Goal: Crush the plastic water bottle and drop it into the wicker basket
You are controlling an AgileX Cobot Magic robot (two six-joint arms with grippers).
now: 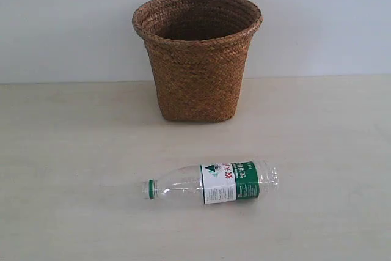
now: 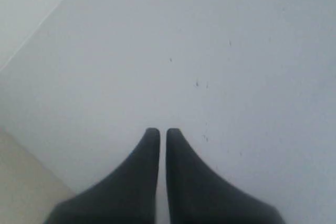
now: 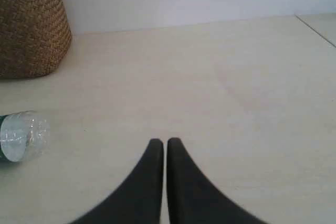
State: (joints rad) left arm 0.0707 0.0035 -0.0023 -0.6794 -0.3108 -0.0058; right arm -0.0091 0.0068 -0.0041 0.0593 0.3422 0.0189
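Wicker basket (image 1: 197, 77) upright on the table (image 1: 67, 151); plastic water bottle (image 1: 214, 183) lying sideways before it, apart, uncrushed.
We judge the bottle empty, light, thin-walled, apt to roll; grip across the labelled middle. Left gripper (image 2: 163, 132) and right gripper (image 3: 165, 142) empty, fingers pressed together. Basket's floor unseen; right wrist view cuts the bottle to its base end.

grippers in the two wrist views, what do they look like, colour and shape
The left gripper and right gripper look alike: each has two matte, near-black fingers, broad at the base and curving inward to slim rounded tips. No markings, cables or sleeves show on them. The arms themselves are out of every view.
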